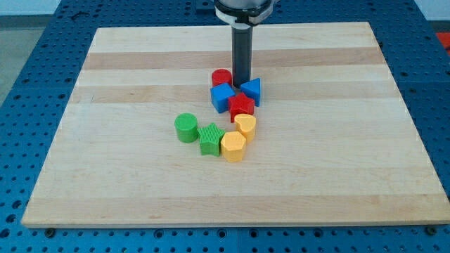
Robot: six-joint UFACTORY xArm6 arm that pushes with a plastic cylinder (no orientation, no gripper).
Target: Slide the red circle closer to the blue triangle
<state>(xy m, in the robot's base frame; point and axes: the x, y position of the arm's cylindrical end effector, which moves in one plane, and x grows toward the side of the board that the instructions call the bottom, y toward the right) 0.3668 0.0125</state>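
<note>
**Tip set between the red circle and the blue triangle**

A pale wooden counter (140, 190) is seen filling most of the frame, with a blue perforated surface (28, 42) visible around its edges. The dark rod is seen coming down from the top centre of the frame, and my tip (242, 82) is placed just above the middle of the frame, in the narrow gap between two blocks. The tool is a plain rod with nothing to open or close, and nothing is held by it.

The red circle (221, 77) is found just to the left of the tip, touching it or nearly so. The blue triangle (252, 91) is found just to the lower right of the tip. Directly below the red circle a blue cube (222, 97) is seen, and against its right side a red star-like block (242, 107) is placed, below the tip and beside the triangle.

Further down, a yellow heart (246, 126) is seen, with a yellow hexagonal block (233, 146) touching it at lower left. A green star (210, 138) is pressed against the left of that block, and a green cylinder (186, 127) is located just left of the star.
</note>
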